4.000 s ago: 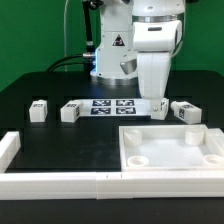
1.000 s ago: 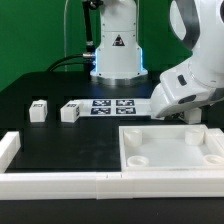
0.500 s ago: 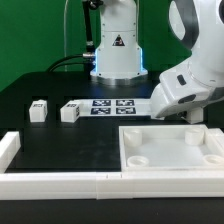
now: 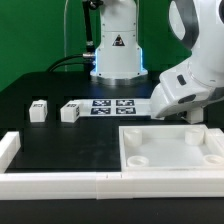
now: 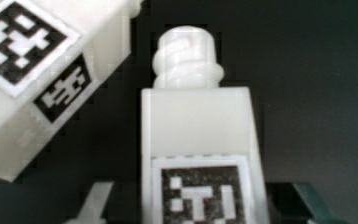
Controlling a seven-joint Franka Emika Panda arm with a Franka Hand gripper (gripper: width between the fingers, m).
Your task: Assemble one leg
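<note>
The leg (image 5: 197,110) is seen in the wrist view lying on the dark surface (image 4: 70,145), its threaded tip pointed away from the claw (image 5: 202,208) and its tagged end set between the two fingers (image 5: 101,206). The claw is pressed onto it, though only slivers of the fingers are shown and thin dark gaps seem to be left at either side. A second leg (image 5: 43,85) lies tilted just beside it, and this is judged the main hazard: it could be nudged or caught by a finger, or dragged along when the leg is lifted. Because only the tagged end appears to be gripped, the leg could be swung or slipped in the grip, and the thread could then be brought crooked to a socket of the panel (image 4: 170,150) and jammed or cross-threaded. In the exterior view the claw and the second leg are hidden behind the tilted arm (image 4: 190,80), at the exterior view's right just beyond the panel, so their place on the surface cannot be checked there. The panel is cut off at the picture's edge, and its far sockets are poorly made out. The contact between the two legs is also too blurred to be settled.
</note>
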